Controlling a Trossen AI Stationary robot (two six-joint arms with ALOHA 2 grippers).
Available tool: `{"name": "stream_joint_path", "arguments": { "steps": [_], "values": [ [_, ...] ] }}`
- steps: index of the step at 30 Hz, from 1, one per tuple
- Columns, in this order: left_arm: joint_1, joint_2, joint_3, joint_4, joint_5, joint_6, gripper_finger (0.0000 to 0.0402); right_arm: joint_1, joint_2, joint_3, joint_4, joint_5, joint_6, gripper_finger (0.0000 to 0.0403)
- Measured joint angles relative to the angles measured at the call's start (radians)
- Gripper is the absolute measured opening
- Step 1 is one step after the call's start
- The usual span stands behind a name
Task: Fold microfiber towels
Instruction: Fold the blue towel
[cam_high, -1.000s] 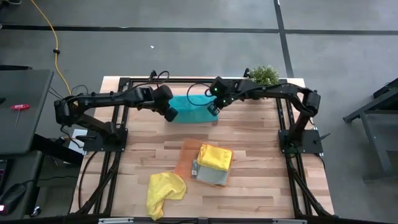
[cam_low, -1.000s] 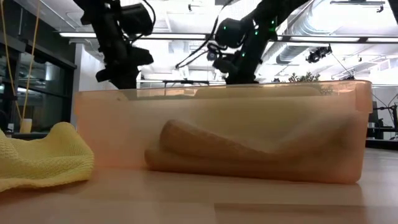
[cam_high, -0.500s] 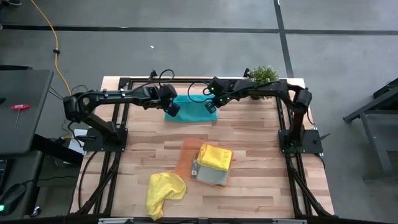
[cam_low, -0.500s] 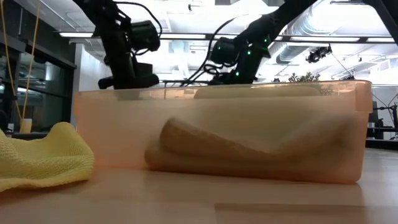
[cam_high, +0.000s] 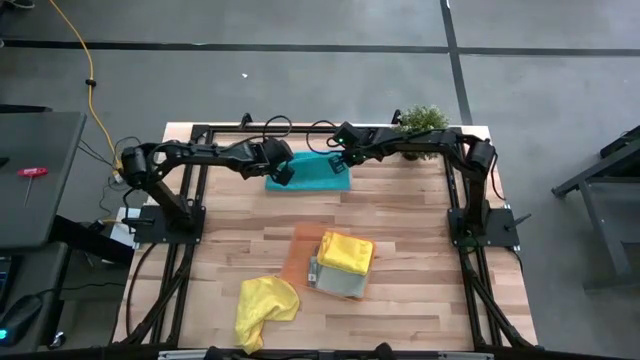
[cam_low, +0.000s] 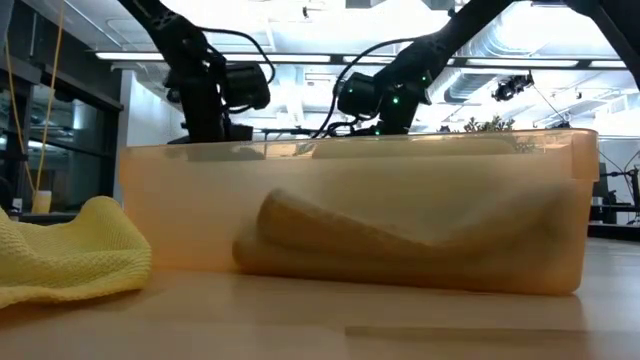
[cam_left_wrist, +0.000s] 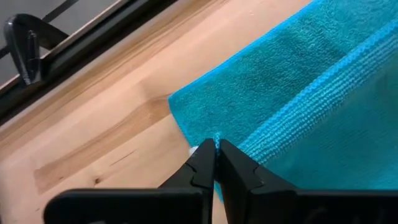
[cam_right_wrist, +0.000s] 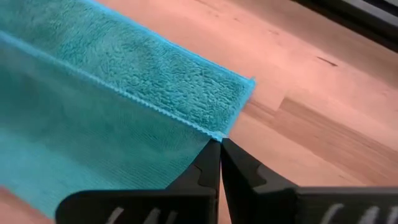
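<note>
As both pincers pinch, teal towel (cam_high: 308, 171) unlabelled.

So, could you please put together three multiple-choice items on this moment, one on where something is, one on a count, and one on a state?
1. Where does the teal towel lie?
A. At the table's far edge, between the two grippers
B. Inside the orange tray
C. At the near edge, beside the loose yellow towel

2. How many yellow towels show in the high view?
A. One
B. Two
C. Four

3. How do the left gripper and the right gripper stand on the teal towel?
A. Both wide open above it
B. Each shut on an edge of it
C. Only the left one holds it

Key: 1 A, the high view shows it near the plant. 2 B, one loose, one on the tray stack. 3 B, both wrist views show fingers pinched on the top layer's corner.
</note>
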Motion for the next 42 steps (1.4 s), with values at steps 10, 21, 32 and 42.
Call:
{"name": "stream_joint_path", "arguments": {
  "steps": [10, 21, 32, 42],
  "values": [
    [0.002, 0.037, 0.0, 0.012, -0.053, 0.017, 0.0008, -0.011, 0.0, 0.0, 0.02, 0.011, 0.023, 0.0],
    [0.006, 0.037, 0.0, 0.013, -0.181, 0.035, 0.0021, -0.011, 0.0, 0.0, 0.082, 0.025, 0.023, 0.0],
    [0.098, 0.036, 0.005, 0.1, -0.112, 0.172, 0.0081, -0.032, -0.001, 0.0, 0.102, 0.072, 0.004, 0.0115],
    [0.166, -0.076, 0.051, 0.098, 0.011, 0.422, 0.016, -0.084, -0.016, 0.05, 0.091, -0.073, -0.105, 0.0245]
  ]
}}
